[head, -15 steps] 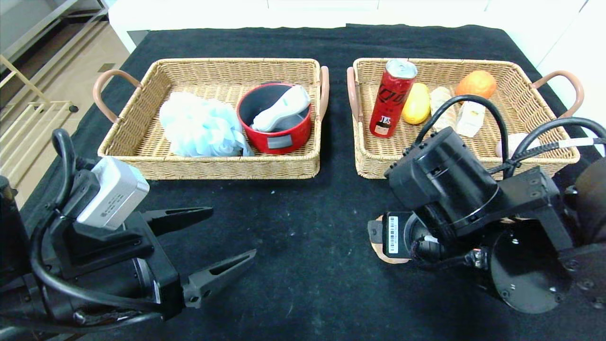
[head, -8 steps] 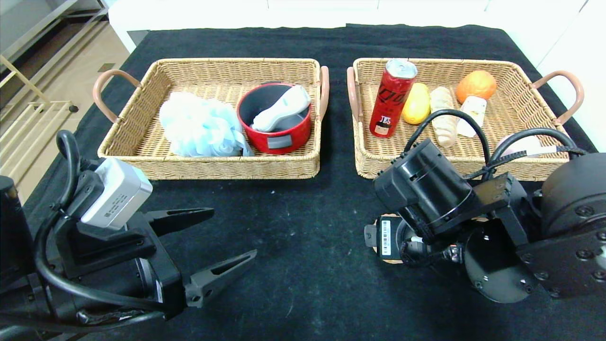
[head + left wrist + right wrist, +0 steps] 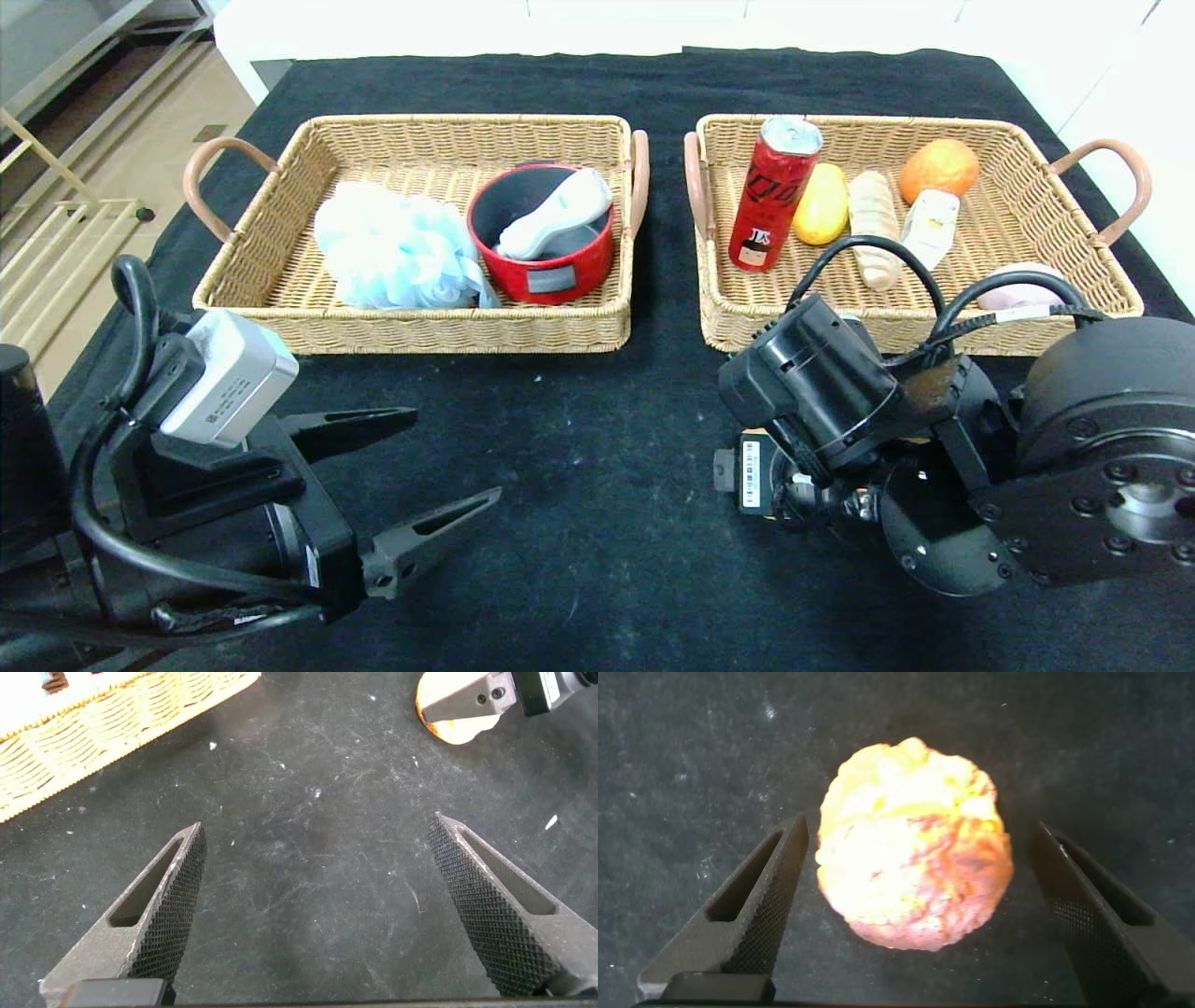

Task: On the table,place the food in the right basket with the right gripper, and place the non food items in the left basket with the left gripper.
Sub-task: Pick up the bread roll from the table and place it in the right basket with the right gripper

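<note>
The right arm has been lowered toward the worktop [image 3: 597, 560], so the right tool [image 3: 915, 915] now straddles the round pastry [image 3: 913, 870], spread wide, ungripped, at 6 o'clock from the right basket [image 3: 1083, 322]. The left tool [image 3: 346, 905] hangs wide, idle.

Lowered almost straight down over the last second: the right arm, its wrist now sitting further left and lower in the head view. Uncovered by that shift: the bread roll [image 3: 873, 227], the small white packet [image 3: 928, 227] and the pink item [image 3: 1013, 297] in the right basket [image 3: 934, 317], partly hidden by the arm before. Now bracketed by the spread fingers of the right gripper [image 3: 915, 924]: the round cookie [image 3: 913, 845], a gap left on each side.
</note>
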`<state>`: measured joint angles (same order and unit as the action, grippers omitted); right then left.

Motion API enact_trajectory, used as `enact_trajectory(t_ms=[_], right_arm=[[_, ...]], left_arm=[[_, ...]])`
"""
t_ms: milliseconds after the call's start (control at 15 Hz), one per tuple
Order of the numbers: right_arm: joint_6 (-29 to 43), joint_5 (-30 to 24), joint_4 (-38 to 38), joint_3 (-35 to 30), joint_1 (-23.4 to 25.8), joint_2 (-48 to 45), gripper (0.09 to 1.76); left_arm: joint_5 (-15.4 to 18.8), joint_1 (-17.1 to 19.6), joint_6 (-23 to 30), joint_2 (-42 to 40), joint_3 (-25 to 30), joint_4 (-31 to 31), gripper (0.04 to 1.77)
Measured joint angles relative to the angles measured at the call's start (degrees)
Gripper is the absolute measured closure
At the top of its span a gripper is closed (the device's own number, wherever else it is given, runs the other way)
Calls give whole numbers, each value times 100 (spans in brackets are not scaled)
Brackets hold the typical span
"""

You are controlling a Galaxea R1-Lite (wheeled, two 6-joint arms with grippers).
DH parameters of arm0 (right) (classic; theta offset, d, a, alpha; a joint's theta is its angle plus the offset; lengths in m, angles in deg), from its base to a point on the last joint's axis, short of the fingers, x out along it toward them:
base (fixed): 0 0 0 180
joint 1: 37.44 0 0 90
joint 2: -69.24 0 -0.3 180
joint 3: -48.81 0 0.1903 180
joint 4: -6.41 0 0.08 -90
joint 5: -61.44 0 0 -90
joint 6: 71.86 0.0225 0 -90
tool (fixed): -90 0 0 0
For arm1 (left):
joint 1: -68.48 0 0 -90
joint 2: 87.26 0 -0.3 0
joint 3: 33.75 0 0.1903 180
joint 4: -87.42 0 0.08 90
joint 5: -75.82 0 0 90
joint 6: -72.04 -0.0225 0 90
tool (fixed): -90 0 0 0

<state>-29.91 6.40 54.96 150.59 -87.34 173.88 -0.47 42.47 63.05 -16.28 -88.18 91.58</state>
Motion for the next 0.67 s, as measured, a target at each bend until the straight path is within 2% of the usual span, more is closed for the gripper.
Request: enact_trajectory(t_ms=[400,533,667], right_arm=[[5,9,-22,-7,7,94,14],[22,2,-28,-16,5,140,52],[20,-15,-35,-20,7,182,74]], left_arm=[[0,0,-7,-2,13,0,9],[1,0,-2,-2,13,0,9],[1,0,-2,-2,13,0,9]])
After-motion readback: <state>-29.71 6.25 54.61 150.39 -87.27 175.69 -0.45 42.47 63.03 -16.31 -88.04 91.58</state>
